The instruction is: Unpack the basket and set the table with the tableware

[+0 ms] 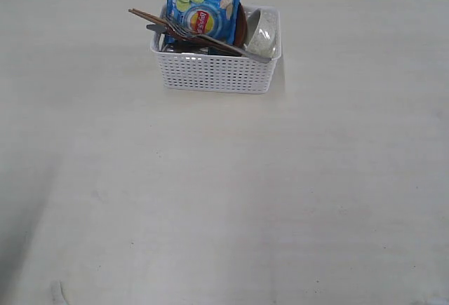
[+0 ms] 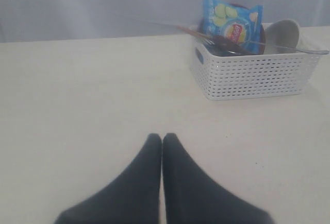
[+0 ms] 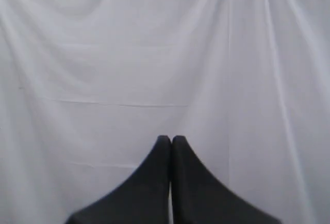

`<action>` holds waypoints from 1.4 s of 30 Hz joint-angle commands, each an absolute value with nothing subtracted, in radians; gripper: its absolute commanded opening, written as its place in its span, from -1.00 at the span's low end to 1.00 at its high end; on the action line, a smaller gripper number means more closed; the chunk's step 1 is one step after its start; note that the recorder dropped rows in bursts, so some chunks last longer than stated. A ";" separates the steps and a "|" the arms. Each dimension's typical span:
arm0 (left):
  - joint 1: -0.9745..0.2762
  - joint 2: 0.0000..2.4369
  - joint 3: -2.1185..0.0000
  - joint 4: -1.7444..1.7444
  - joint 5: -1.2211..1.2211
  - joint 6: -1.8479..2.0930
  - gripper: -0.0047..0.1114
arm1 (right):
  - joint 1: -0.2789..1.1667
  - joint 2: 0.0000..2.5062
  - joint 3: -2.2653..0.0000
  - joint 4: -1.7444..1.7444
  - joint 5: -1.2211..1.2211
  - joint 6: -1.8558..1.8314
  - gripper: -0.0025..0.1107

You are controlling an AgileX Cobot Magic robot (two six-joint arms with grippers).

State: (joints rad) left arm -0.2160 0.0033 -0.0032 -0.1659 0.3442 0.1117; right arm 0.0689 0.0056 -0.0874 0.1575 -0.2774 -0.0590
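Now | unpacking not started; basket (image 1: 214, 73) full, upper centre | my left hand (image 2: 162, 137) and right hand (image 3: 171, 138) closed, empty | next: open one, reach in.

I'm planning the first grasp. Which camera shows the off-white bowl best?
The exterior view: looking down into the basket, it shows the bowl tipped on its side at one end. The left wrist view catches only its top above the basket wall. The right wrist view shows just curtain.

the basket (image 1: 217, 73) stood on the table (image 1: 210, 200); inside the basket, the packet (image 1: 202, 14) leaned mid-basket, the bowl (image 1: 261, 33) at its right end, chopsticks (image 1: 144, 15) over its left end.
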 commanded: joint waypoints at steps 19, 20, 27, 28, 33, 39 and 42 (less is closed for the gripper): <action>-0.222 0.000 0.000 -0.164 0.342 0.108 -0.92 | 0.348 1.302 -1.011 0.170 0.590 -0.198 -0.96; -0.222 0.000 0.000 -0.164 0.342 0.108 -0.92 | 0.361 1.318 -1.020 0.210 0.571 -0.198 -0.96; -0.222 0.000 0.000 -0.164 0.342 0.108 -0.92 | 0.482 1.401 -1.108 0.313 0.519 -0.368 -0.96; -0.222 0.000 0.000 -0.164 0.342 0.108 -0.92 | 0.501 1.424 -1.136 0.313 0.521 -0.378 -0.96; -0.222 0.000 0.000 -0.164 0.342 0.108 -0.92 | 0.549 1.573 -1.334 0.305 0.660 -0.384 -0.96; -0.222 0.000 0.000 -0.164 0.342 0.108 -0.92 | 0.549 1.822 -1.689 0.253 0.979 -0.390 -0.96; -0.222 0.000 0.000 -0.164 0.342 0.108 -0.92 | 0.550 1.924 -1.828 0.223 1.076 -0.430 -0.96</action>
